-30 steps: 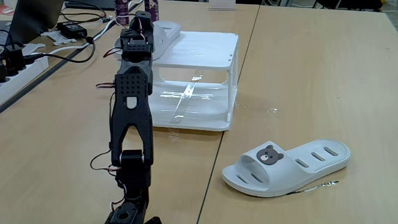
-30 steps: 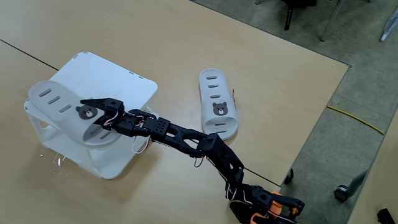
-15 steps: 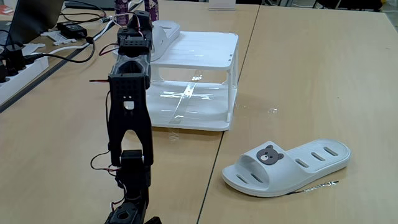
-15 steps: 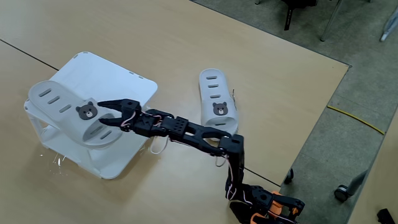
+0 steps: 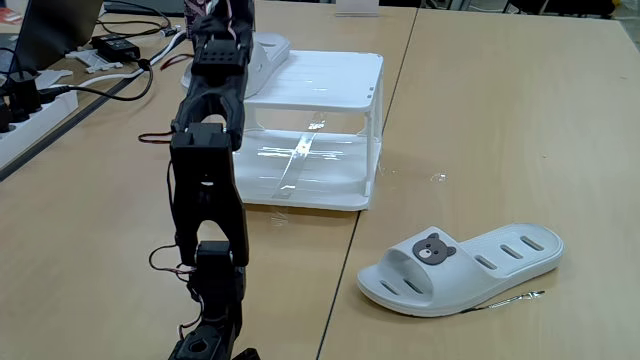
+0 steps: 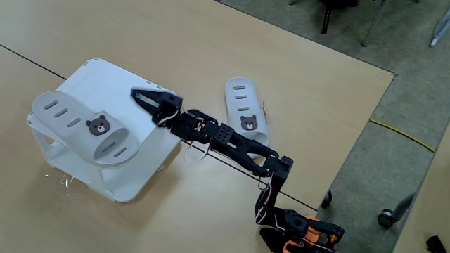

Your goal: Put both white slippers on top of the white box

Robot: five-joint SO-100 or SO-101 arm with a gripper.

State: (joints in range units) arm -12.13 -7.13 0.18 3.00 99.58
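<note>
Your high fixed view lays the scene out plainly: the gripper hangs over the box, beside the slipper lying on the box's top, and apart from it. The fingers there look drawn close together with nothing between them. That slipper rests flat with its bear badge up, its heel end reaching past the box's edge on the left of that view. In your low fixed view the arm stands in front of the box and hides most of this slipper; only its white edge peeks out beside the arm, and you cannot read the fingers there.

The low view gives you what the high one does not: the box's lower shelf, glossy and bare, and cables on the next table at the left.

The second slipper lies on the table, well apart from the box, sole down, badge up; the low view shows it near the front
</note>
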